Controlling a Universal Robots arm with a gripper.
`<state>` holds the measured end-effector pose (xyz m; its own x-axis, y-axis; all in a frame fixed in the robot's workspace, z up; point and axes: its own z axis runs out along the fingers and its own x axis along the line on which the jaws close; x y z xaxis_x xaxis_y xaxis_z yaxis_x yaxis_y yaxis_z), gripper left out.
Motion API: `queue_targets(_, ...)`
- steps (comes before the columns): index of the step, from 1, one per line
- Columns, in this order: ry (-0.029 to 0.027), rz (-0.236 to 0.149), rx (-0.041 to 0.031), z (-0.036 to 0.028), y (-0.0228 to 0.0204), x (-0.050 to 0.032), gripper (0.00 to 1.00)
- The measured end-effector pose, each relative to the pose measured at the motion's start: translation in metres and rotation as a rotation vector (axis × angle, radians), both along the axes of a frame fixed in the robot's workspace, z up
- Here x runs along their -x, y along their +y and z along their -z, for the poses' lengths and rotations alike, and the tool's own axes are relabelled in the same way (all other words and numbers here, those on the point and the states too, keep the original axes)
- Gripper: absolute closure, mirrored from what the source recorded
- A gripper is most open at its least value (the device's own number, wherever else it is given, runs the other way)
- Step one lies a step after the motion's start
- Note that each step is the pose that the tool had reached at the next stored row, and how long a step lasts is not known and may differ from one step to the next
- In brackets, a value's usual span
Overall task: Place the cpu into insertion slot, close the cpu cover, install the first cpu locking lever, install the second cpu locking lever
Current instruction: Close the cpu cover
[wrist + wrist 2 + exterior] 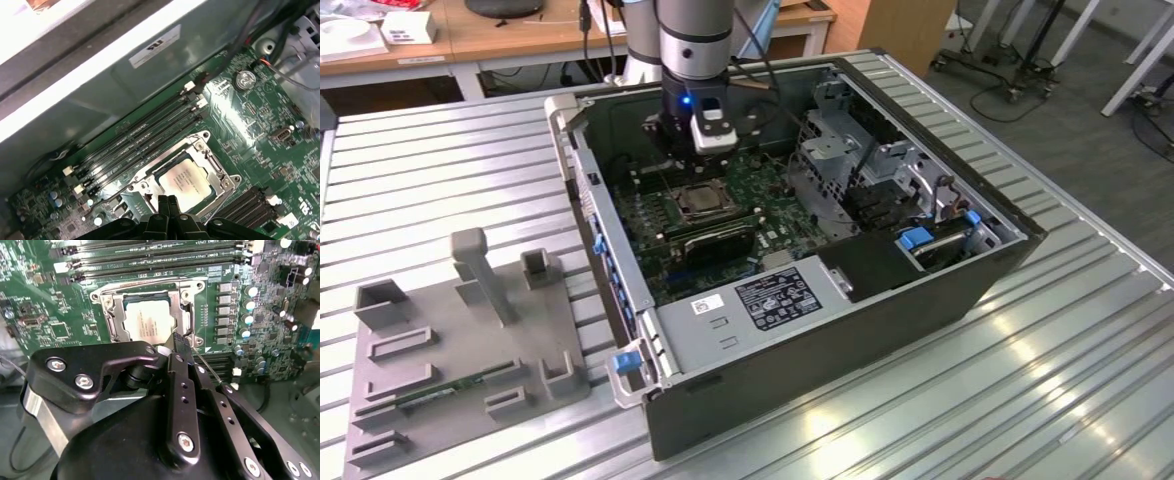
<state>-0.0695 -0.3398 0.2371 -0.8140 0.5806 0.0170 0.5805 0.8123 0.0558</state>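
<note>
The cpu (149,322) lies flat in the slot (199,142) on the green board (40,300), and the cover (111,315) is down around it. In the exterior view the slot sits at 6 o'clock from the gripper (181,341). The gripper's fingers are pressed together at the slot's edge, just beside a thin lever wire (202,362). They do not pinch it. A grey tray (454,340) lies at 8 o'clock of the case (961,290).

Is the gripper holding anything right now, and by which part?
Nothing visibly held: the gripper is shut, fingertips together at the edge of the cpu cover, beside the seated cpu.
</note>
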Motion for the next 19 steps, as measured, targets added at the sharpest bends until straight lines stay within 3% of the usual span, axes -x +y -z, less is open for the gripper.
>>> queue_targets(5,0.0,-0.049,0.0,0.0001,0.0,0.0,0.89)
queue_targets(19,0.0,-0.055,0.0,0.0001,0.0,0.0,0.89)
